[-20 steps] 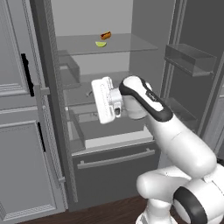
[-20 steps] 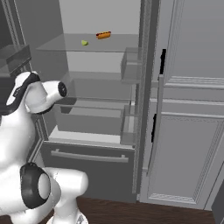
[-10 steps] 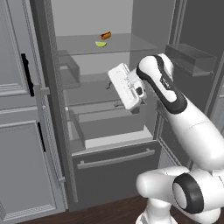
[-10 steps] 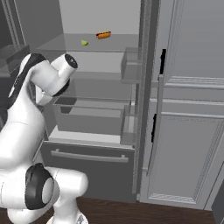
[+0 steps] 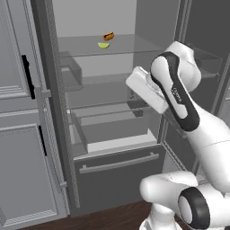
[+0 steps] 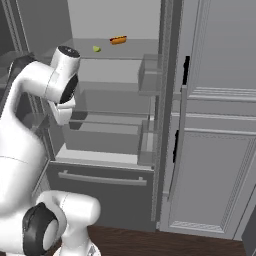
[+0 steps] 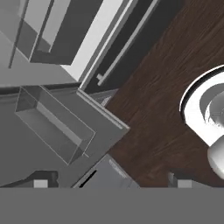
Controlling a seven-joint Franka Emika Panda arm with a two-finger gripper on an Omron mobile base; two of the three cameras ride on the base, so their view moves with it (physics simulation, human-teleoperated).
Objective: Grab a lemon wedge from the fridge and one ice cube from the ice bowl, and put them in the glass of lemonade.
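Dark wood floor [image 7: 153, 105] lies under the hand camera, which looks down, so the gripper [image 7: 109, 183] points away from the goal; its jaws stand wide apart and hold nothing. Beyond the arm, the tall dark grey fridge [image 5: 112, 170] is open. At 11 o'clock from the hand in the left base view, the small yellow-green lemon wedge [image 5: 103, 45] lies on the upper shelf, just beside a reddish hot dog [image 5: 108, 35]. I think the wrist must rise and turn level, then enter between the door bins, approaching the wedge from the free side.

Panelled grey cabinets [image 5: 20, 148] with black handles [image 5: 28, 76] stand tall on the left; a matching bank [image 6: 215, 125] rises on the right. Below runs a dark wood floor [image 6: 165, 244] (plank grain visible). Light is even and soft.
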